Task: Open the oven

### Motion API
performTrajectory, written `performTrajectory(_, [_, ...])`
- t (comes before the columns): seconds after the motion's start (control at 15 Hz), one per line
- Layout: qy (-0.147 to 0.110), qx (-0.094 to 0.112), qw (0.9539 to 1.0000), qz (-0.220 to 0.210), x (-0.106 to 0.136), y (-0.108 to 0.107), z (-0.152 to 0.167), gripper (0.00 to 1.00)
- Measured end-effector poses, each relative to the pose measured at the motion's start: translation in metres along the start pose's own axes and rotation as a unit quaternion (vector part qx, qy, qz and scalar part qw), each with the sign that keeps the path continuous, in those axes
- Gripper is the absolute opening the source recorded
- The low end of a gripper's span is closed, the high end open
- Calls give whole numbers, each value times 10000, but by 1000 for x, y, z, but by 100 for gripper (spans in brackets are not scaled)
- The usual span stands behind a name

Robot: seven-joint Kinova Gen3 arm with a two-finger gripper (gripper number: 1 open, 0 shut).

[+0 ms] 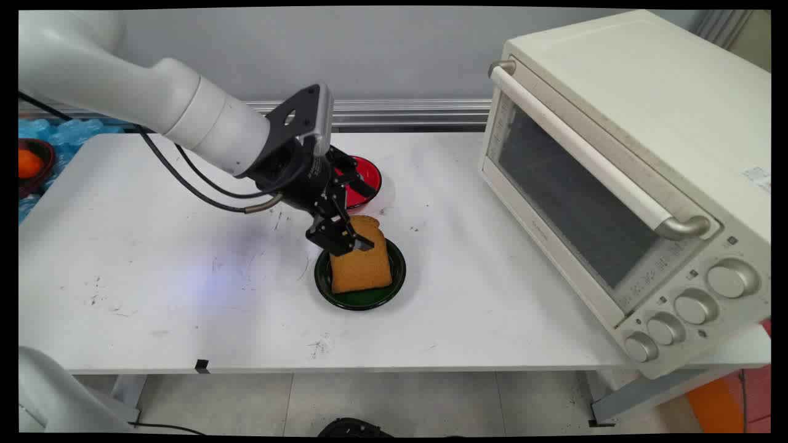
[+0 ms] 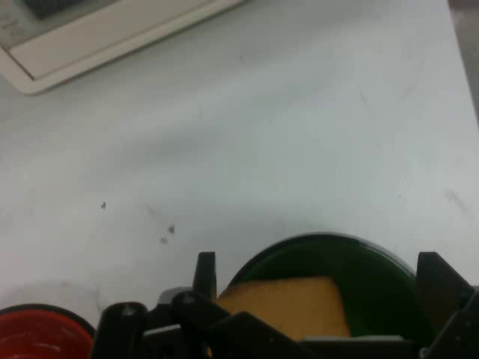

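toast-brown slice of bread (image 1: pixel 362 258), flat with a rounded top end, is seen lying on a small round dark green plate (image 1: pixel 360 299) near the middle of the white counter (image 1: pixel 154 277). the slice's rounded end is seen reaching out past the plate's far rim. the black two-finger pincer (image 1: pixel 353 229) is positioned over that far end, just above or at the slice; contact cannot be made out. in the hand view the pincer's two fingers (image 2: pixel 204 269) are seen spread apart, one on each side of the bread slice (image 2: pixel 288 305) and the green plate (image 2: pixel 374 273), so the pincer is open and nothing is gripped.

just beyond the pincer, a round red dish (image 1: pixel 364 178) is partly hidden by the wrist; it is shown at the lower left corner of the hand view (image 2: pixel 37 333). a large cream-coloured toaster oven (image 1: pixel 622 178) with a glass door, a long bar handle and four round knobs is set on the counter's right side, well apart from the plate, its door shut. at the far left edge, a dark bowl with an orange fruit (image 1: pixel 28 163) is seen beside blue material.
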Motion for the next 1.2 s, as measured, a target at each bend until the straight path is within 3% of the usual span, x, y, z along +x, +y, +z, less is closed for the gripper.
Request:
performTrajectory(0.33, [216,-31,9991,-351,23,12,-20,100])
performTrajectory(0.6, [566,-25,9966,-594,51,18,-37,100])
performTrajectory(1.2, [1366,225,9846,-1072,119,21,-54,100])
